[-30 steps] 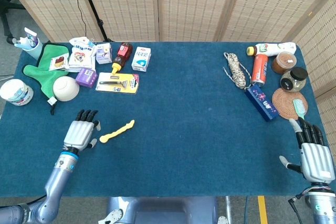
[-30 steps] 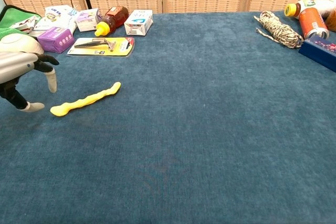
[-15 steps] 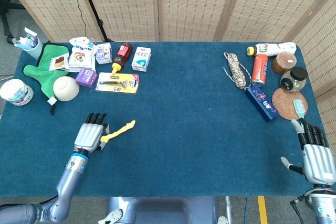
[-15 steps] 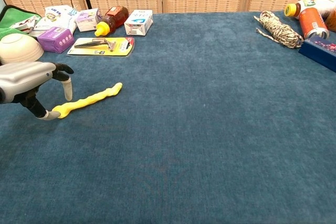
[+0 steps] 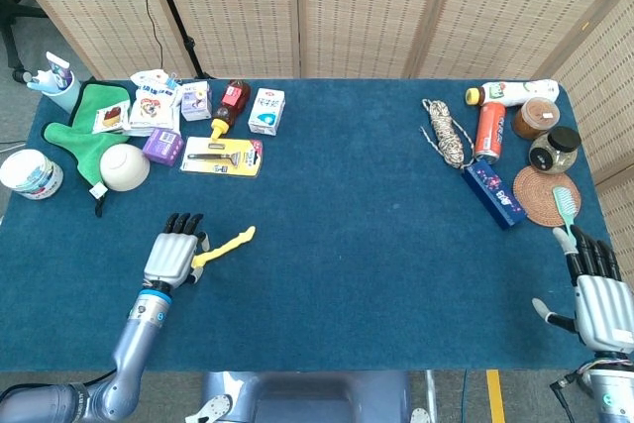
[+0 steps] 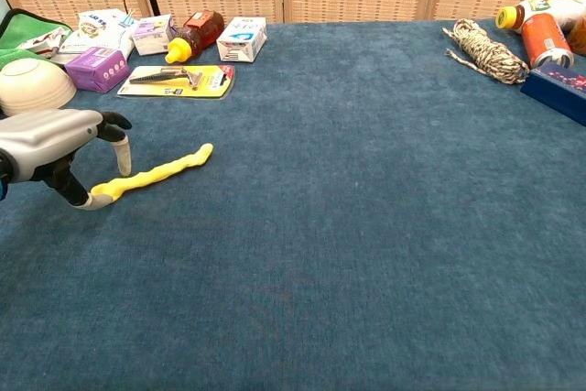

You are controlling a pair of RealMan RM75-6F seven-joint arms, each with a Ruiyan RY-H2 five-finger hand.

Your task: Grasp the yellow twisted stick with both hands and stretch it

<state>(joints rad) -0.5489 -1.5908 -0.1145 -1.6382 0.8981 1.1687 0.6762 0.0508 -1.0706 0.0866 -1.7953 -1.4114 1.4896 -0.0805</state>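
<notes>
My left hand (image 6: 55,148) arched over the near end of the stick (image 6: 156,171), which lay on the table (image 5: 367,235), fingers not visibly closed. My right hand (image 5: 599,294) waited open, well apart. Next I judged: pinch, then bring the right across.

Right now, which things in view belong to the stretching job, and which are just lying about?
Job:
yellow twisted stick, near end at the left hand
left hand
right hand, far off at the table's right edge

Lying about:
razor pack
white bowl
green cloth
rope bundle
blue box
</notes>
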